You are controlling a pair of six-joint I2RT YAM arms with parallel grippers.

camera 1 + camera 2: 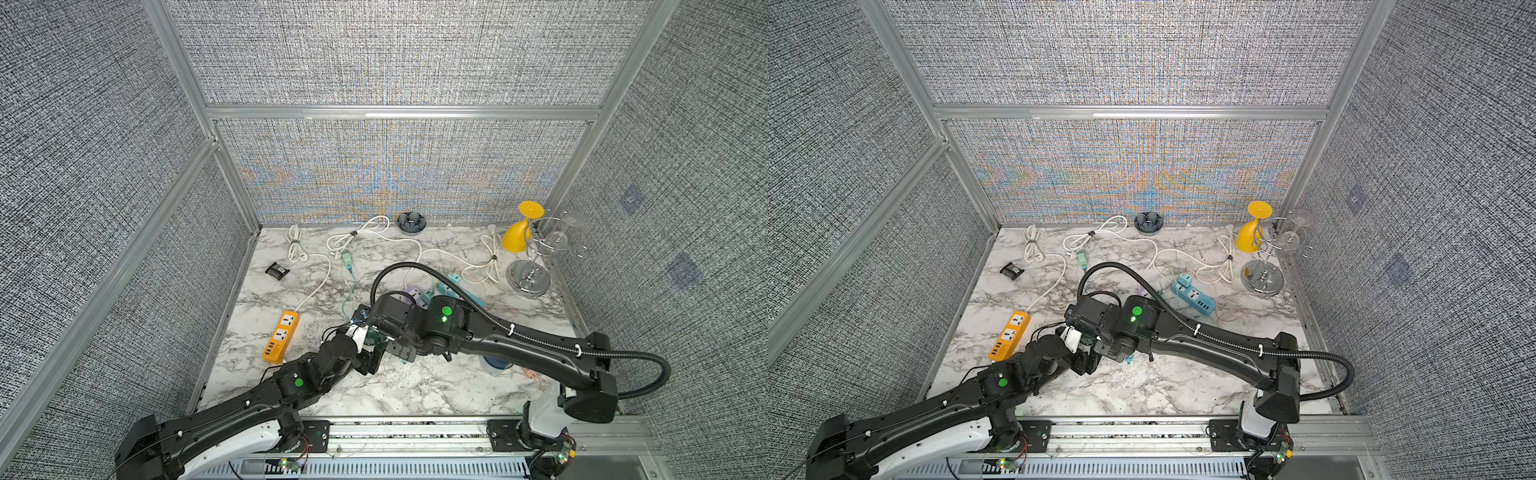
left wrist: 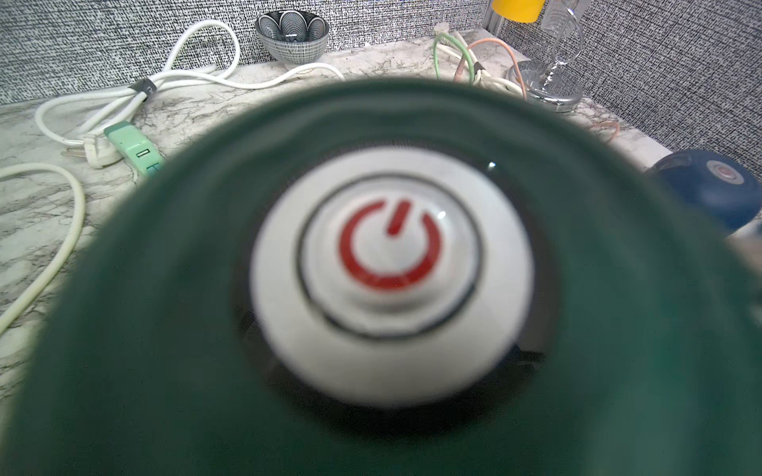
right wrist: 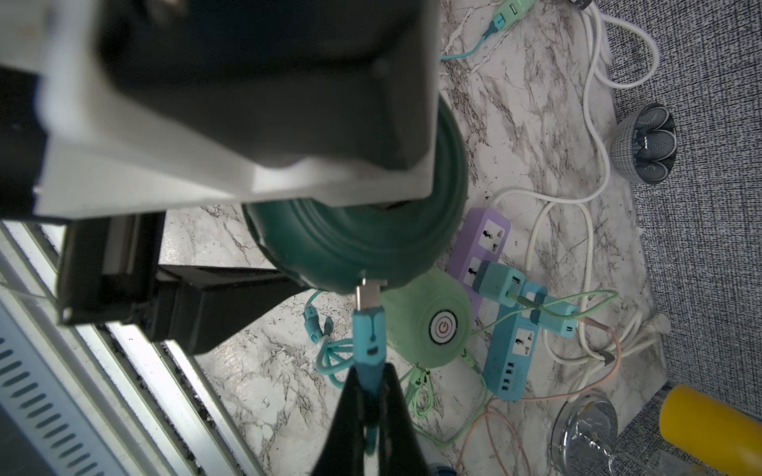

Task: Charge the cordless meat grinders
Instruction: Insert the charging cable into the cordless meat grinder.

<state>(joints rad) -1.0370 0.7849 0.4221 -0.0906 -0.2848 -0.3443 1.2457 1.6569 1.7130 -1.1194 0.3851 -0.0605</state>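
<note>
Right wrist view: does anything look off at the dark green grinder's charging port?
Yes. The teal plug, pinched in the right gripper, meets the dark green grinder with its metal tip mostly exposed, so it looks not fully seated. The grinder is held tipped on its side by the left gripper.

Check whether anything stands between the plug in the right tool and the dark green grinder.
Nothing visible does. In the right wrist view the right tool pinches the teal plug, whose metal tip meets the dark green grinder at its rim. The mint grinder lies beside the plug, not between.
</note>
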